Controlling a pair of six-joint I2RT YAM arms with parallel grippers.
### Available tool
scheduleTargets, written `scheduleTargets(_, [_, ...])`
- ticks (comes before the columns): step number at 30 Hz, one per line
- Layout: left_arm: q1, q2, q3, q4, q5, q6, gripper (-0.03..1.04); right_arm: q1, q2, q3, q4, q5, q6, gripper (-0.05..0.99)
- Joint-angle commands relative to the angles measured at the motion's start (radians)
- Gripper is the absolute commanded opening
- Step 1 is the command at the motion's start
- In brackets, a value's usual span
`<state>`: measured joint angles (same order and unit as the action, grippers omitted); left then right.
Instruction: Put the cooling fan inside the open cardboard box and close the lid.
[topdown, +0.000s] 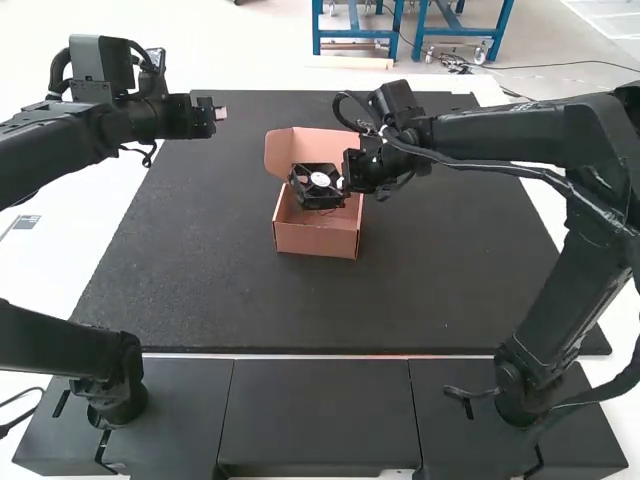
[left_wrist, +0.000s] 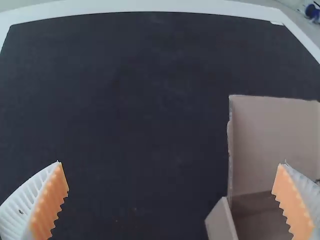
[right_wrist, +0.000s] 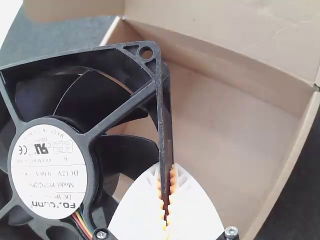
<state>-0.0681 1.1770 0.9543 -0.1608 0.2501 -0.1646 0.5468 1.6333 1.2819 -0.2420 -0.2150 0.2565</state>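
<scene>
Black mat (topdown: 200, 250): right gripper (topdown: 347, 178) holds cooling fan (topdown: 318, 186) (tilted) over cardboard box (topdown: 315, 236).

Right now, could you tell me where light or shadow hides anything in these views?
High view: even light, the black fan clear against the cardboard box. Right wrist view: box walls brightly lit, no glare. Left wrist view: mat dark, box inside shaded.

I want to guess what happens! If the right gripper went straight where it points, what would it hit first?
Probably the inside of the cardboard box: the right gripper, shut on the cooling fan, points into the open box. Whether wall or floor comes first is hard to tell.
</scene>
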Motion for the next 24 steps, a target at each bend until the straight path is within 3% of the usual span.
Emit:
scheduleTargets(1, [0.013,-0.022,-0.005,0.009,-0.015,0.005,0.97,0.002,0.019,0.027,0.030,0.051,0.026,-0.02])
scheduleTargets(24, [0.017,-0.023,-0.043,0.020,-0.011,-0.001,0.97,0.001,0.115,-0.049,0.136,0.091,-0.054,-0.02])
